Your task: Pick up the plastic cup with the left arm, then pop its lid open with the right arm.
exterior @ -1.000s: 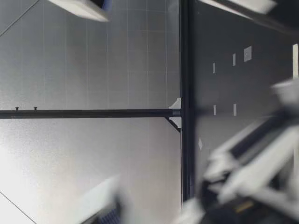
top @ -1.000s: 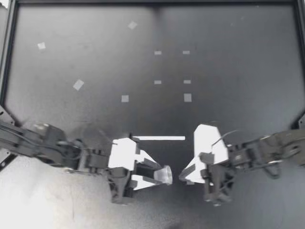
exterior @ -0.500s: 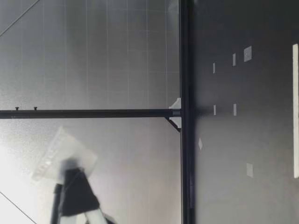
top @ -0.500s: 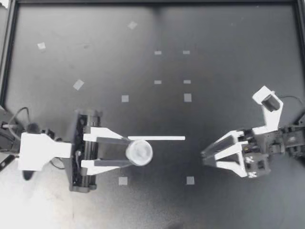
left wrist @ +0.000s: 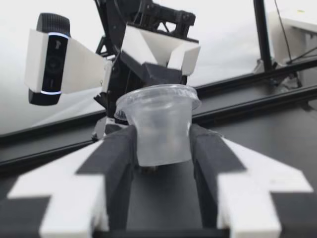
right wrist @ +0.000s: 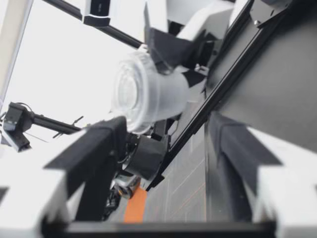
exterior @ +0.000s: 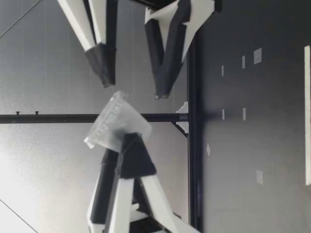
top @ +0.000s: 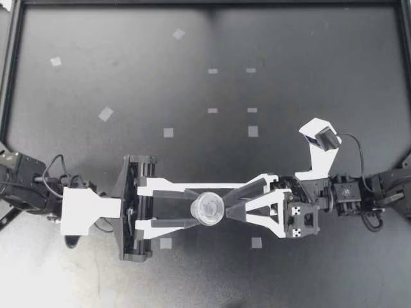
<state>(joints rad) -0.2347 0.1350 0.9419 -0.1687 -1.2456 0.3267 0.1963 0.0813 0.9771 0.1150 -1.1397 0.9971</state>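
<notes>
A small clear plastic cup (top: 208, 208) is held above the dark table, with my left gripper (top: 203, 208) shut on it from two sides. My right gripper (top: 228, 206) reaches in from the other side, open, its fingertips just short of the cup. In the low view the cup (exterior: 116, 127) tilts, rim up, above the left gripper (exterior: 130, 151), and the right gripper (exterior: 133, 91) hangs spread close beside its rim. The left wrist view has the cup (left wrist: 159, 124) upright between the fingers (left wrist: 116, 153). From the right wrist the cup (right wrist: 144, 94) lies just ahead of the open gripper (right wrist: 166, 124).
Several small white tape squares (top: 253, 131) dot the black table (top: 308, 77). A long white strip (exterior: 307, 116) lies on the table under the grippers. A black frame rail (top: 205, 2) runs along the far edge. The right arm's wrist camera (top: 326, 137) sticks out sideways.
My left gripper has carried the cup up. My right gripper has swung in from the right and now faces the cup, open, tips nearly at it.
</notes>
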